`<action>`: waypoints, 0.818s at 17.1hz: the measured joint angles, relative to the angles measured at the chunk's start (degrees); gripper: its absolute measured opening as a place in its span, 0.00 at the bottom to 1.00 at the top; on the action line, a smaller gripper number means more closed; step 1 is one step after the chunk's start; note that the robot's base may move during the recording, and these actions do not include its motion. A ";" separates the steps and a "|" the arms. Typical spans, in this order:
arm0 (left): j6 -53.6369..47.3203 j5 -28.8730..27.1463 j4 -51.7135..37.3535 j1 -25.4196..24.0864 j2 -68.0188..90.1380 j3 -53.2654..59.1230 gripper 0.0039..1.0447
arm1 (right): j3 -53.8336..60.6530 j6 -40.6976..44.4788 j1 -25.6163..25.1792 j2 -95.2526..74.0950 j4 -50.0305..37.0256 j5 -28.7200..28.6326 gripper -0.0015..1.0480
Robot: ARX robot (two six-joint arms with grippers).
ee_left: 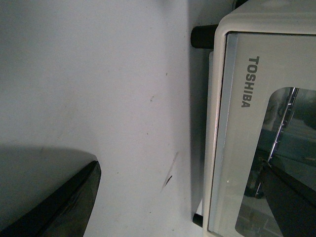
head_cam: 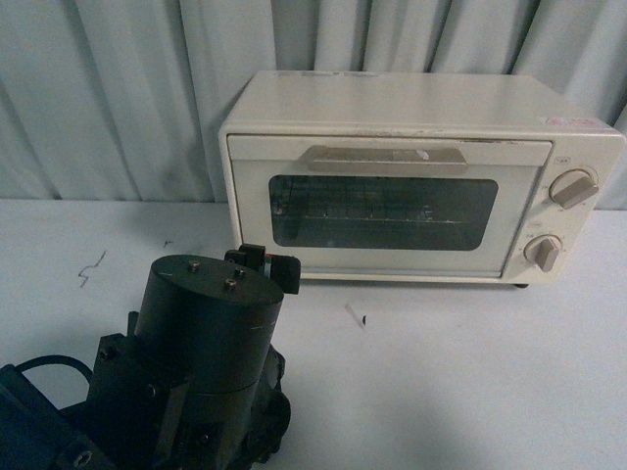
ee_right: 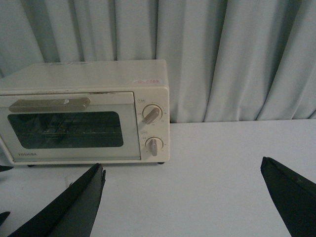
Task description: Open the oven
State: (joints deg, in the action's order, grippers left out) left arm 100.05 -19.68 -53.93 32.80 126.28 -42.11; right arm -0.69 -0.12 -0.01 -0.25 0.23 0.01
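Here, the left gripper [ee_left: 180,167] has its two fingers [ee_left: 59,207] spread wide apart, and between them show the white table [ee_left: 98,89] and part of the oven's front. It sits low, just beside the lower left corner of the oven [head_cam: 411,176]. One finger appears in front of the door glass [ee_left: 286,128], but from this close view I cannot tell whether it touches the glass.

The right gripper [ee_right: 182,165] is also spread wide and holds nothing. It is well apart from the oven and faces its front.

The oven stands at the back of the table, close to the grey curtain [head_cam: 118,98]. Its door is shut, with the upper edge flush to the body. The bar handle [head_cam: 387,159] runs along that upper edge and nothing touches it. Two knobs [head_cam: 571,188] sit at the right of the front. The lower door edge lies just above the table top, and a black foot [ee_left: 202,37] shows under the corner. A wide stretch of table lies in front of the door, with small dark marks [head_cam: 358,318] on it.
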 joint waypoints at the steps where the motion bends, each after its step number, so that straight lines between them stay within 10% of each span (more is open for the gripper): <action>1: 0.00 0.00 0.00 0.00 0.00 0.00 0.94 | 0.00 0.00 0.00 0.00 0.00 0.00 0.94; 3: 0.00 0.00 0.00 0.00 0.00 0.00 0.94 | -0.81 -0.83 -0.87 -0.72 3.50 -2.49 0.94; 7: 0.00 0.07 -0.04 -0.02 0.00 0.00 0.94 | -12.46 -8.85 -13.35 -17.84 22.62 -28.59 0.91; 14: 0.00 0.02 0.02 -0.04 0.00 0.00 0.94 | -23.54 2.89 7.21 -51.25 -13.00 -7.32 0.24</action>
State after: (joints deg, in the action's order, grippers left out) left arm 100.05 -19.66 -53.91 32.75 126.28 -42.11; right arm -24.23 2.76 7.20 -51.51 -12.78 -7.31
